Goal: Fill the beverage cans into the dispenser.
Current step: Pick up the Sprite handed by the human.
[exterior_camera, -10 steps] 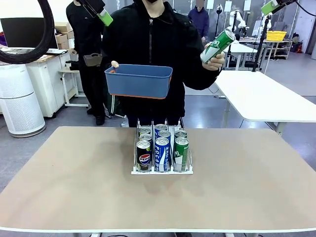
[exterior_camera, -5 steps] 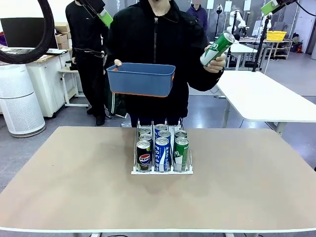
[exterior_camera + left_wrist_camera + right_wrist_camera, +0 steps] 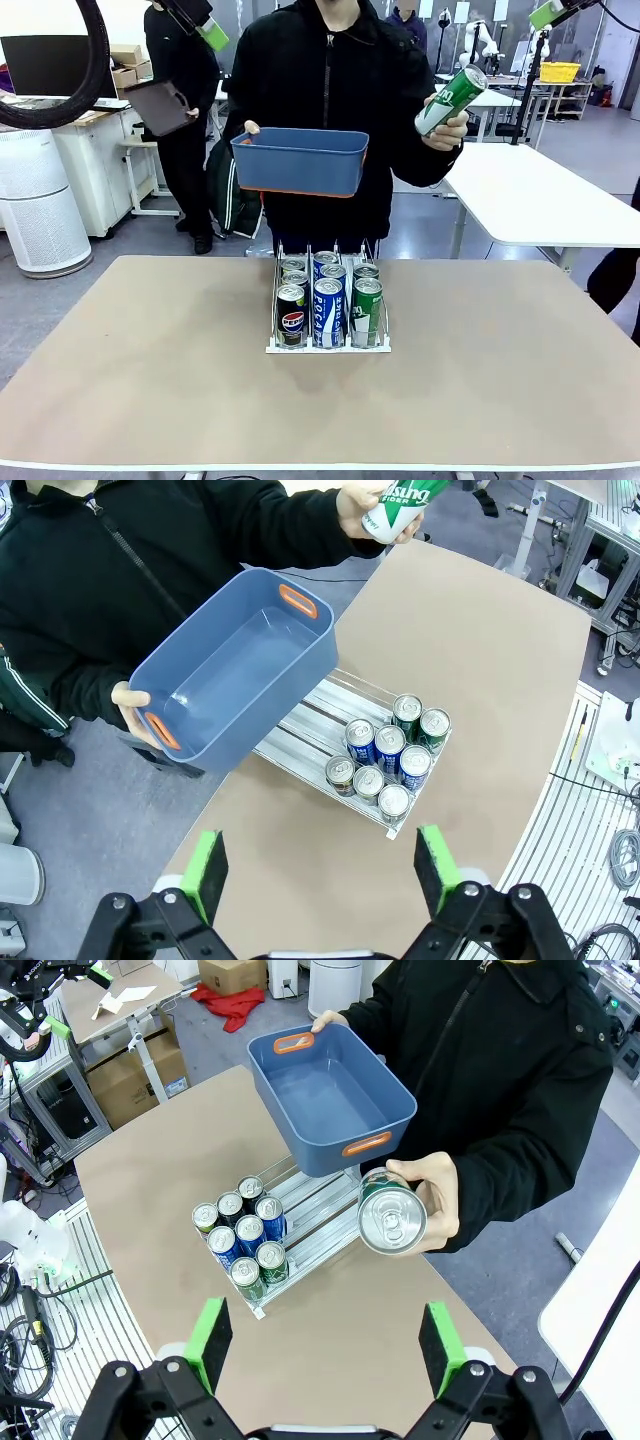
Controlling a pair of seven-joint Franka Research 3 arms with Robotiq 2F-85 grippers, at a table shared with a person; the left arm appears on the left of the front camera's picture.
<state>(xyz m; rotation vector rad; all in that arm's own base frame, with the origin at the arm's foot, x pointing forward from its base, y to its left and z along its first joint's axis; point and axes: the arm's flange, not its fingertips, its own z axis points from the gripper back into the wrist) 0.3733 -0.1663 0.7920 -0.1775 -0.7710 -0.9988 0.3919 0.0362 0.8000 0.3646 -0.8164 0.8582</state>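
Room: a long white table (image 3: 540, 190) stands behind on the right and a white ribbed cylinder (image 3: 40, 215) on the floor at the left.
Table: the tan table (image 3: 150, 370) carries the dispenser at its middle, nearer the far edge.
Tub: a person's hand (image 3: 250, 129) holds the blue tub (image 3: 300, 165) in the air above the far end of the rack. The front view gives its outer wall; the wrist views look down to its smooth blue floor and orange handles.
Dispenser: the white-based dispenser (image 3: 330, 348) has three lanes. From above, bare rails run back behind the load.
Cans: eight cans (image 3: 329, 312) crowd the near end, three in the black Pepsi lane, three in the blue lane, two in the green lane.
Held can: the other hand (image 3: 450, 126) grips a green can (image 3: 450, 98), tilted, up to the right of the tub.
Left gripper: the left gripper (image 3: 320, 870) hangs high over the table, pads spread wide, holding nothing.
Right gripper: the right gripper (image 3: 325, 1343) is likewise high, spread wide, holding nothing.
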